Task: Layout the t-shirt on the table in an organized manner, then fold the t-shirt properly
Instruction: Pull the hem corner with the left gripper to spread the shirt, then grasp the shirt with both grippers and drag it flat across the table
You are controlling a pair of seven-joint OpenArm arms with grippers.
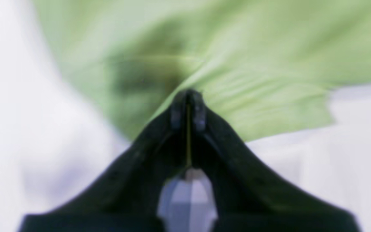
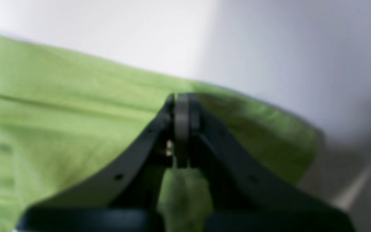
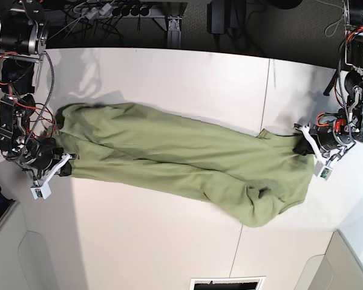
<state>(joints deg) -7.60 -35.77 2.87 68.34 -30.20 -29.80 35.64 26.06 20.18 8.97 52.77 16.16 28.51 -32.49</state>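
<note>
The olive-green t-shirt (image 3: pixel 181 160) lies stretched in a long band across the white table (image 3: pixel 169 72), rumpled and bunched at its right end. My left gripper (image 3: pixel 304 147) is at the shirt's right end. In the left wrist view it (image 1: pixel 188 96) is shut on the shirt's edge (image 1: pixel 237 64). My right gripper (image 3: pixel 65 164) is at the shirt's left end. In the right wrist view it (image 2: pixel 182 100) is shut on the shirt (image 2: pixel 60 112), with fabric bunched between the fingers. Both wrist views are blurred.
A thin dark seam (image 3: pixel 266 103) crosses the table at the right. Cables and dark equipment (image 3: pixel 121 12) line the far edge. Grey panels (image 3: pixel 24 254) and a vent (image 3: pixel 227 283) border the near edge.
</note>
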